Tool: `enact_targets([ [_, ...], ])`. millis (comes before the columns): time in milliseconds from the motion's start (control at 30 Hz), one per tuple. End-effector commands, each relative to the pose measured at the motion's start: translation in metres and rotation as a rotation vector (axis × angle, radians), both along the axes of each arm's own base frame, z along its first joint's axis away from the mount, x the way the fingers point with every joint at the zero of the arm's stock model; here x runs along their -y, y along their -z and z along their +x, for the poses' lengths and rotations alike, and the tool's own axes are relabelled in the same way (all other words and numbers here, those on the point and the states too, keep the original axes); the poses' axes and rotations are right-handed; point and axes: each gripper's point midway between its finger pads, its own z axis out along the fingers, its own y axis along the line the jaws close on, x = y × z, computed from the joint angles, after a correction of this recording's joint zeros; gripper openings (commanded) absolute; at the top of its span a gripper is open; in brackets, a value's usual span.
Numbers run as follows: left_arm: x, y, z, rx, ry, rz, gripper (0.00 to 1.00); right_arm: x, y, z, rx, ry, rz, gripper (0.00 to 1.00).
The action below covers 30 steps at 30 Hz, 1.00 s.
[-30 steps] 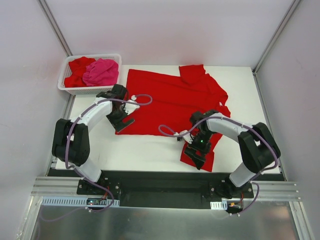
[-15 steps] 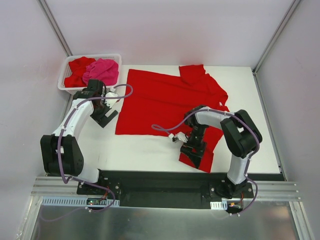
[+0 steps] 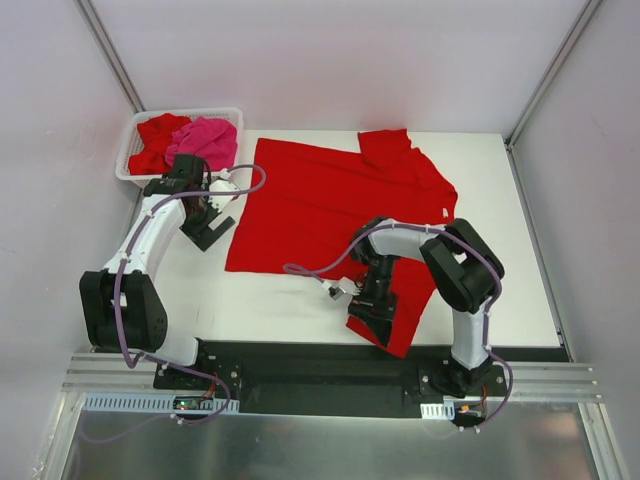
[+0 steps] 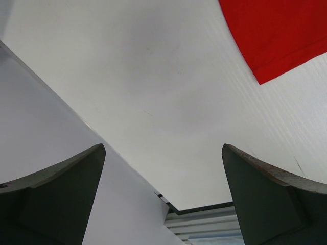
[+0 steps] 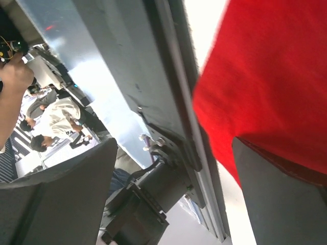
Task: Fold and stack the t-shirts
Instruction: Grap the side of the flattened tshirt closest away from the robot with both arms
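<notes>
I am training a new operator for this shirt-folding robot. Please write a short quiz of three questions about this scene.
1. True or false: the pink shirt lies in the basket.
2. The left gripper is: A) open and empty; B) shut on a shirt; C) inside the basket.
3. Short answer: which thing lies under the right gripper?
Key: 1 true; 2 A; 3 the red shirt.

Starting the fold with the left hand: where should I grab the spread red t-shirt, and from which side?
Probably the near-left hem corner of the red t-shirt: it lies flat at the cloth's edge, closest to the open left hand. Come low from the left, slipping one finger under.
</notes>
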Motion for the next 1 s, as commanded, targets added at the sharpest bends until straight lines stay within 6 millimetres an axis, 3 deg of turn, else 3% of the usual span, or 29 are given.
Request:
enact_targets([
  [0,-0.006,-0.011,0.008,0.018,0.004,0.014,0.99,-0.019,-0.031,-0.002,-0.04,0.013,0.083,0.98],
  [133,-0.004,-0.008,0.01,0.006,0.004,0.006,0.99,-0.025,-0.058,0.022,0.059,0.037,0.129,0.98],
  [233,-0.002,-0.007,0.014,0.005,0.001,-0.003,0.99,-0.018,-0.067,0.06,0.258,0.112,0.101,0.98],
  [267,-0.002,-0.007,0.014,0.005,0.001,-0.007,0.99,-0.01,-0.063,0.072,0.333,0.138,0.07,0.98],
  [300,-0.001,-0.009,0.017,0.011,0.0,-0.009,0.99,-0.001,-0.052,0.106,0.51,0.172,0.009,0.97],
  [400,0.0,-0.009,0.019,0.012,-0.005,-0.017,0.99,0.04,-0.043,0.172,0.848,0.247,-0.107,0.97],
  [567,0.001,-0.01,0.021,0.016,-0.006,-0.022,0.98,0.098,-0.044,0.244,1.141,0.432,-0.248,0.97],
  [733,0.001,-0.012,0.023,0.02,-0.006,-0.022,0.98,0.153,-0.043,0.272,1.27,0.519,-0.391,0.97],
  [800,0.001,-0.012,0.024,0.022,-0.005,-0.02,0.98,0.162,-0.045,0.285,1.327,0.528,-0.4,0.97],
  [967,0.001,-0.012,0.025,0.019,-0.006,-0.018,0.98,0.169,-0.026,0.283,1.259,0.523,-0.416,0.96],
])
